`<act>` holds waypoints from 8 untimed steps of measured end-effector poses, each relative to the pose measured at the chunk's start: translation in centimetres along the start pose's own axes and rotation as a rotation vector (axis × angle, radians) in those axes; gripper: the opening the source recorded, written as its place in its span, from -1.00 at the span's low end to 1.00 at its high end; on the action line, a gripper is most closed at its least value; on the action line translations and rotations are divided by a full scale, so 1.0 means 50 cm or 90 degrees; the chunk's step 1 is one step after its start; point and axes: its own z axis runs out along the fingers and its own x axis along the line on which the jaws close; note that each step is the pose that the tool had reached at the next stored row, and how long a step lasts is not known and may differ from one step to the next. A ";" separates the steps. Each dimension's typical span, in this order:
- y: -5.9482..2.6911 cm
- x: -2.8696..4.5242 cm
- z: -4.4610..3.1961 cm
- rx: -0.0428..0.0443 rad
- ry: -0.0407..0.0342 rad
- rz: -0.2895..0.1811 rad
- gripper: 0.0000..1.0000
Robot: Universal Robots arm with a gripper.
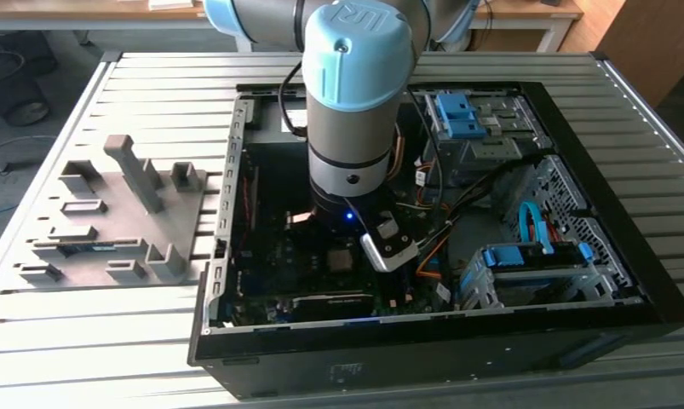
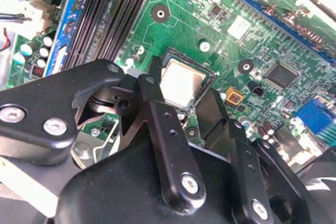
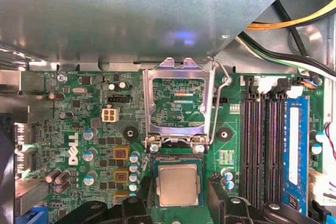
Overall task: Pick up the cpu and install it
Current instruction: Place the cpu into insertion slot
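The cpu (image 3: 178, 184) is a small square chip with a silvery top. It lies flat in the socket on the green motherboard (image 3: 89, 129), inside the open computer case (image 1: 614, 281). My gripper (image 3: 181, 196) hangs right over it, and its black fingers (image 3: 219, 192) straddle the chip with a small gap on each side, so it is open. In the second wrist view the cpu (image 2: 181, 81) sits between the two fingertips (image 2: 211, 109) of the gripper (image 2: 181, 98). The socket's metal frame (image 3: 178, 72) stands flipped open beside the chip. In the exterior view the cpu (image 1: 342, 259) shows just below the arm's wrist.
Memory slots (image 3: 262, 145) run beside the socket and the frame's wire lever (image 3: 217, 103) sticks up. Loose cables (image 1: 478, 192) and blue drive cages (image 1: 535, 260) fill the case on the exterior view's right. A grey fixture tray (image 1: 114, 221) lies on the slatted table (image 1: 160, 77).
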 end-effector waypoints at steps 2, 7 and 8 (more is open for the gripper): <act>0.000 0.000 0.002 -0.0001 -0.0001 0.000 0.07; 0.000 0.001 0.007 0.0002 0.0001 0.000 0.07; 0.000 0.001 0.007 0.0002 0.0001 0.000 0.07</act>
